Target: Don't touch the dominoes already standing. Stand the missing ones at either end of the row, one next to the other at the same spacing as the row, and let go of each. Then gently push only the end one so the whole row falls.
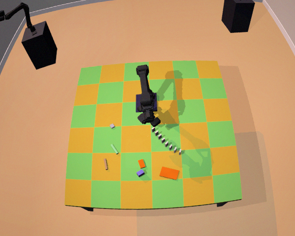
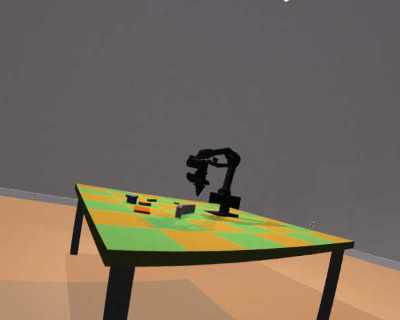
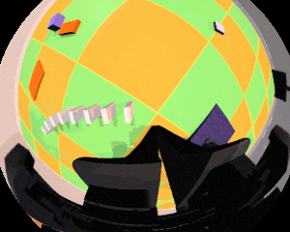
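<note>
Left of the gripper (image 1: 155, 122), well apart: a small grey piece (image 1: 112, 125), a pale green bar (image 1: 114, 148), a brown stick (image 1: 105, 163) – all lying flat, none in the way. Nearer and a bit left, beyond the fingertips toward the table's near edge: a small orange block (image 1: 141, 163), a purple block (image 1: 140, 172), a flat orange slab (image 1: 169, 172).

Just below and beside the fingertips starts the domino row (image 1: 166, 143), all standing, running diagonally away to the right. The near end domino (image 1: 153, 129) is the closest piece to the gripper; no touch visible.

Gripper: fingers pressed together into one point (wrist view shows the two dark fingers meeting), nothing between them. Judgement: row looks filled in, so the step in hand is the push – closed fingers used as a poker.

To do it well: come down behind the near end domino, on the side away from the row, tip at upper-half height; move slowly along the row's line, not across it; contact that one tile only and stop once it tips. Risk: clipping the second domino from above during descent.

Pose: arm reaching forward from its base plate (image 1: 156, 94), elbow high, wrist bent so the gripper points down at the table (image 2: 179, 237), clearly raised above the domino tops in the exterior view.
</note>
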`<move>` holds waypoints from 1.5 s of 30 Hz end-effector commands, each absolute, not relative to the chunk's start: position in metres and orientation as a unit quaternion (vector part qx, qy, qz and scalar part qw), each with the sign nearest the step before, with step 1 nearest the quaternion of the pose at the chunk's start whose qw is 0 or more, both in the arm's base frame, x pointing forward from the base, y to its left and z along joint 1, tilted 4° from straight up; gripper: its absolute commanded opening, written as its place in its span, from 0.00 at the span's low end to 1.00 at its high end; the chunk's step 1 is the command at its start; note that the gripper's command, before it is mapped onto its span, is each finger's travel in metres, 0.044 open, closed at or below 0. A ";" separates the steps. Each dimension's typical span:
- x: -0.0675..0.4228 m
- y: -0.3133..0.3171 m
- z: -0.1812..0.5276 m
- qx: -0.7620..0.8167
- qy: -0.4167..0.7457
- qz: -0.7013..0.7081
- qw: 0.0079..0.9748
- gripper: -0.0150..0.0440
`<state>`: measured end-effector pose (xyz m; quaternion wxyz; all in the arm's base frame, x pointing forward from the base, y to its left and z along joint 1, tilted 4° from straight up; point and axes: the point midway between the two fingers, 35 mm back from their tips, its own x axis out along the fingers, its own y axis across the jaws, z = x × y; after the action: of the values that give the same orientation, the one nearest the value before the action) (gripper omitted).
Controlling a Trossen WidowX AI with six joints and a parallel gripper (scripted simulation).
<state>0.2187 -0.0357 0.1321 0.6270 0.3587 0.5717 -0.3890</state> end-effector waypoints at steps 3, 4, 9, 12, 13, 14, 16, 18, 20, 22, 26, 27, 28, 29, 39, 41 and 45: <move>0.218 -0.036 0.131 0.361 0.571 -0.393 0.624 0.25; 0.218 -0.036 0.131 0.361 0.571 -0.393 0.624 0.25; 0.218 -0.036 0.131 0.361 0.571 -0.393 0.624 0.25; 0.218 -0.036 0.131 0.361 0.571 -0.393 0.624 0.25; 0.218 -0.036 0.131 0.361 0.571 -0.393 0.624 0.25; 0.218 -0.036 0.131 0.361 0.571 -0.393 0.624 0.25; 0.218 -0.036 0.131 0.361 0.571 -0.393 0.624 0.25; 0.218 -0.036 0.131 0.361 0.571 -0.393 0.624 0.25; 0.218 -0.036 0.131 0.361 0.571 -0.393 0.624 0.25; 0.218 -0.036 0.131 0.361 0.571 -0.393 0.624 0.25; 0.218 -0.036 0.131 0.361 0.571 -0.393 0.624 0.25; 0.218 -0.036 0.131 0.361 0.571 -0.393 0.624 0.25; 0.218 -0.036 0.131 0.361 0.571 -0.393 0.624 0.25; 0.218 -0.036 0.131 0.361 0.571 -0.393 0.624 0.25; 0.222 -0.040 0.069 0.361 0.571 -0.393 0.624 0.25; 0.220 -0.041 0.052 0.361 0.571 -0.393 0.624 0.25; 0.220 -0.041 0.050 0.360 0.571 -0.393 0.624 0.25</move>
<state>0.2198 -0.0399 0.0595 0.6193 0.3612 0.5736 -0.3962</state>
